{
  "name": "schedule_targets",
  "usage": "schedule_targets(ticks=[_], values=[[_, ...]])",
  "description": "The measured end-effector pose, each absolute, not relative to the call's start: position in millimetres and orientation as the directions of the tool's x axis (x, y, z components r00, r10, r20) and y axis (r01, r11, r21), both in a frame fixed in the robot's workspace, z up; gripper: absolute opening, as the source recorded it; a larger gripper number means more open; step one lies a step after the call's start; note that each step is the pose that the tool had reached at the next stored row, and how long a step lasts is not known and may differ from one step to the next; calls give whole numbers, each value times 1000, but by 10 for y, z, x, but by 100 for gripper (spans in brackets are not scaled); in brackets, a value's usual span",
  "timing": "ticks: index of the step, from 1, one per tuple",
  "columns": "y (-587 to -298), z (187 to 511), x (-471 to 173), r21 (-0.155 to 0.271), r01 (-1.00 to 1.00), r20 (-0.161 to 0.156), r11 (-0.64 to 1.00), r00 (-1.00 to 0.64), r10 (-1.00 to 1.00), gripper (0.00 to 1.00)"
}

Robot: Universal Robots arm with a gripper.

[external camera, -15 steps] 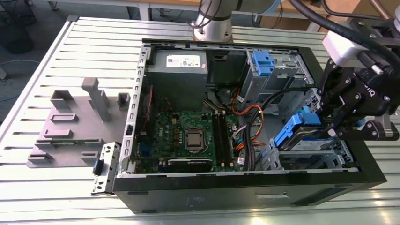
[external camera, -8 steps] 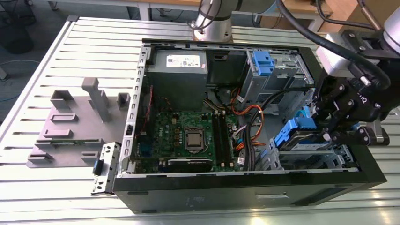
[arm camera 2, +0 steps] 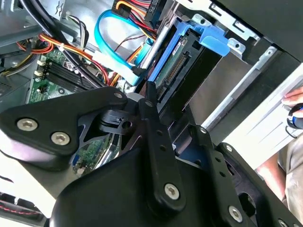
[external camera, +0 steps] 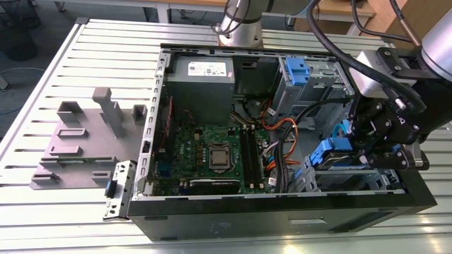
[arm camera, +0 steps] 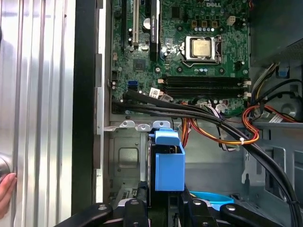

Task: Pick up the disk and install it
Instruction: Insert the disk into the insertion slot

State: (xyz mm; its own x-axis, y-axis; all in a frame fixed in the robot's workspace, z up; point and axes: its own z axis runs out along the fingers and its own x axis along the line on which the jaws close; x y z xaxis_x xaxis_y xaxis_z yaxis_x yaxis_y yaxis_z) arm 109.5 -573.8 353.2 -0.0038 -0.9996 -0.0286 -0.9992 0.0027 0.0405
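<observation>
Disk (external camera: pixel 329 154), drive in blue plastic frame, standing on edge at the drive cage (external camera: pixel 353 182) in the corner of the open computer case (external camera: pixel 282 214), toward the exterior view's right. Pinched on its two flat sides by the black gripper (arm camera: pixel 163 205), fingers (arm camera: pixel 191 213) closed against it in the first wrist view. Nearby: light-blue cable (arm camera 2: pixel 100 40), orange wires (arm camera: pixel 245 120), green motherboard (external camera: pixel 211 153), grey power supply (external camera: pixel 201 79); case on a slatted metal table (external camera: pixel 84 53); a person's hand (arm camera: pixel 5 189) by the table.
</observation>
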Motion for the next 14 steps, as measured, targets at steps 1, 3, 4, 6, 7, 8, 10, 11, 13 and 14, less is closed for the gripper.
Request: schedule_targets(ticks=[1,3,4,6,7,8,10,11,13,14], values=[[-5737,3529,1095,40,-999,-28,3,-4,-1000,35],[-5738,3510,1095,41,-999,-29,3,-4,-1000,35],[-5738,3505,1095,41,-999,-29,3,-4,-1000,35],[-5738,3497,1095,41,-999,-29,3,-4,-1000,35],[-5738,3492,1095,41,-999,-29,3,-4,-1000,35],[-5738,3489,1095,41,-999,-29,3,-4,-1000,35],[-5738,3476,1095,40,-999,-29,3,-4,-1000,35],[-5738,3472,1095,40,-999,-29,3,-4,-1000,35],[-5738,3472,1095,41,-999,-28,3,-4,-1000,35],[-5738,3472,1095,40,-999,-28,3,-4,-1000,35]])
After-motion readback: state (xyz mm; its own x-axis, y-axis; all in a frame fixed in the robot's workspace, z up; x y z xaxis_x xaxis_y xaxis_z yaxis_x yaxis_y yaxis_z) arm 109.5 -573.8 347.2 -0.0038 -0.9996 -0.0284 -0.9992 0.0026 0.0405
